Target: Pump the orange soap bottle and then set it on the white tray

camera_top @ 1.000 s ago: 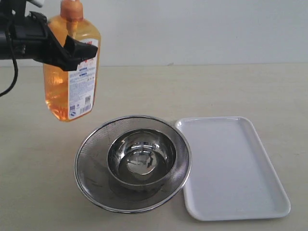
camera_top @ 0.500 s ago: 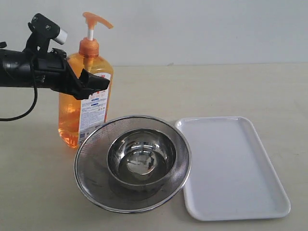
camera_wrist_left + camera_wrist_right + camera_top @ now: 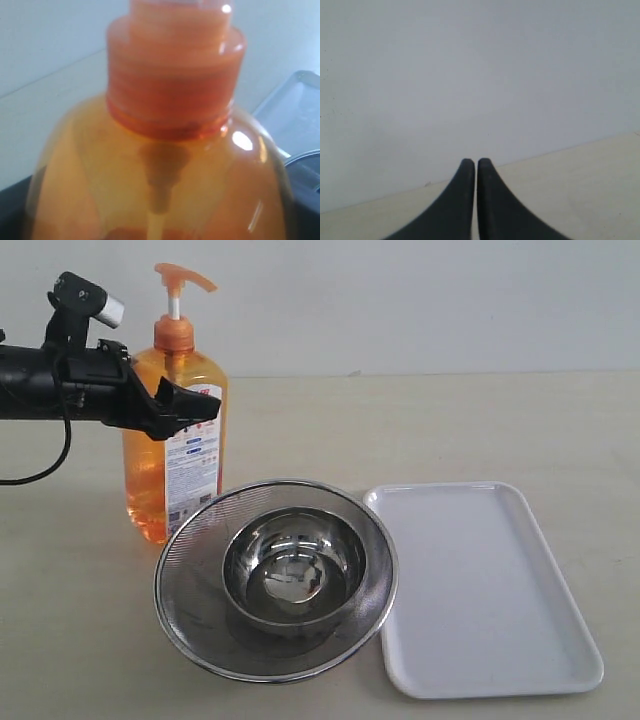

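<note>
Our left gripper reaches in from the 9 o'clock side of the exterior view and pinches the orange soap bottle at its shoulder. One black finger crosses the front face over the upper part of the white-and-red label. In the left wrist view the bottle fills nearly the whole frame, its ribbed orange collar up close, with dark finger edges at both lower corners. The bottle stands upright with its base on the counter, and its orange pump head sits raised on the white stem with the spout pointing toward 3 o'clock. At about 4 o'clock from the bottle, just beside it, lies the round steel strainer with a smaller steel bowl nested inside. We cannot tell whether the strainer rim touches the bottle. At 3 o'clock from the strainer, right against its rim, lies the white tray with nothing on it, so the strainer sits between bottle and tray. Our right gripper shows only in its own wrist view, its two black fingers pressed together against a pale wall and a strip of counter.
</note>
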Available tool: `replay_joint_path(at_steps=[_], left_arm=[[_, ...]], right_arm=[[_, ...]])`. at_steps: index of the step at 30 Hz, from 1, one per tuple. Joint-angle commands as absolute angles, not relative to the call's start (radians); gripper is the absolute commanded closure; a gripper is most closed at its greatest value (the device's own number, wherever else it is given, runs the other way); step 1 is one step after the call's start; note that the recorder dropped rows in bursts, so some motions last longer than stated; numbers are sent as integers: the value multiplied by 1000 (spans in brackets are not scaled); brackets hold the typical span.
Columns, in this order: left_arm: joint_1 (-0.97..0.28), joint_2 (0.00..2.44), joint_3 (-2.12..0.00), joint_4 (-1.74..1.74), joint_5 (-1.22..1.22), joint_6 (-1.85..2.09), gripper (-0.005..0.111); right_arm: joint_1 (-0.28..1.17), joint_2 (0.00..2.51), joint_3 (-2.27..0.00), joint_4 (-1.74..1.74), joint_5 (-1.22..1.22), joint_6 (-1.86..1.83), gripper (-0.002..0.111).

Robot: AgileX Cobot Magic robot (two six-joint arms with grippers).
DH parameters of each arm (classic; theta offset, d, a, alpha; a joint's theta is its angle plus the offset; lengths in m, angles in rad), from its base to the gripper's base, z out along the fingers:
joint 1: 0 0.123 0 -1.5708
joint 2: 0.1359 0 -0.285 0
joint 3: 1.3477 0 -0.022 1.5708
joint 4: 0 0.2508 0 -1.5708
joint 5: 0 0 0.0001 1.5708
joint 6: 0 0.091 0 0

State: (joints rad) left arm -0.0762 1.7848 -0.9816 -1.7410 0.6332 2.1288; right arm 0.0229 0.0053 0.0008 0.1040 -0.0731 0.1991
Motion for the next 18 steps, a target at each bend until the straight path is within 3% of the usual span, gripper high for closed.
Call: replay_joint_path(at_steps=[1,8,18], left_arm=[[-68,1856,-1016,-1744,766,2131,102],[-40,1953,-1078,-1744,744,2131,102],[1,2069,-1211,-1744,899,2131,102]], right_arm=[[20,0,0,98,-86,202,108],[20,0,0,98,-86,202,108],[20,0,0,95,-85,200,108]])
